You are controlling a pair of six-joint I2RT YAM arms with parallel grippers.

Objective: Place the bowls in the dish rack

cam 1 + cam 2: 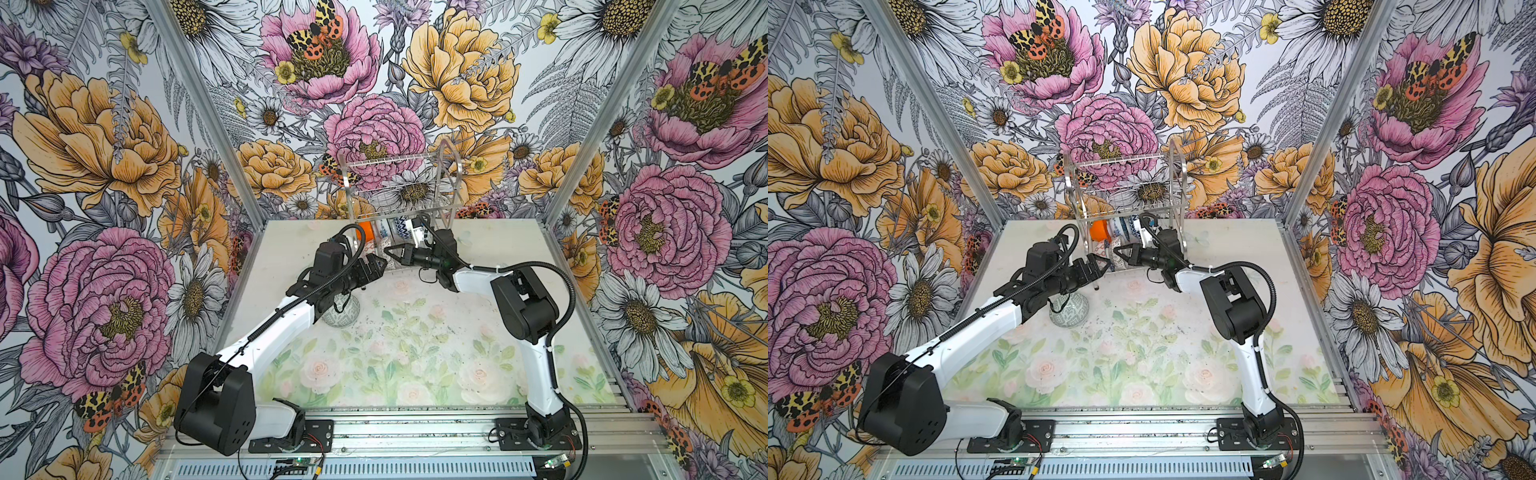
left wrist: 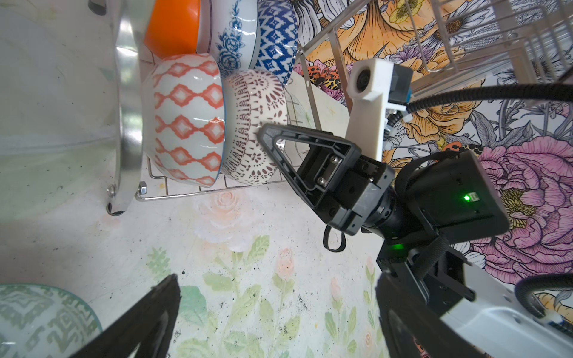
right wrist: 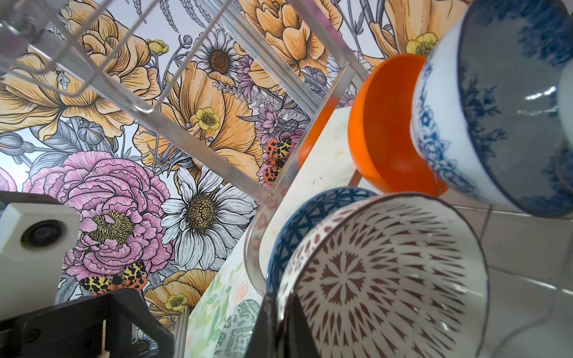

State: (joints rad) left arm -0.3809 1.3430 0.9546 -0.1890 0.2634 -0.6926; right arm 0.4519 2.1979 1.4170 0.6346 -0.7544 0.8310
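floral wallpaper (image 1: 457, 75) on three walls: pink, orange blooms, daisies, spotted moths. aluminium posts (image 1: 203, 104) at corners. pale rose-print mat (image 1: 415, 365), dark specks. grooved aluminium rail (image 1: 415, 428) at front edge.

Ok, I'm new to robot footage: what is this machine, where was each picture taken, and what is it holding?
These are two robot arms mounted on a table. Two pictures look down from overhead; two come from cameras on the wrists. A dish rack at the back holds five bowls on edge. The right gripper has its jaws shut on the brown-and-white bowl, at its rim. The left gripper is open and empty; a grey-green bowl sits on the table under that arm.
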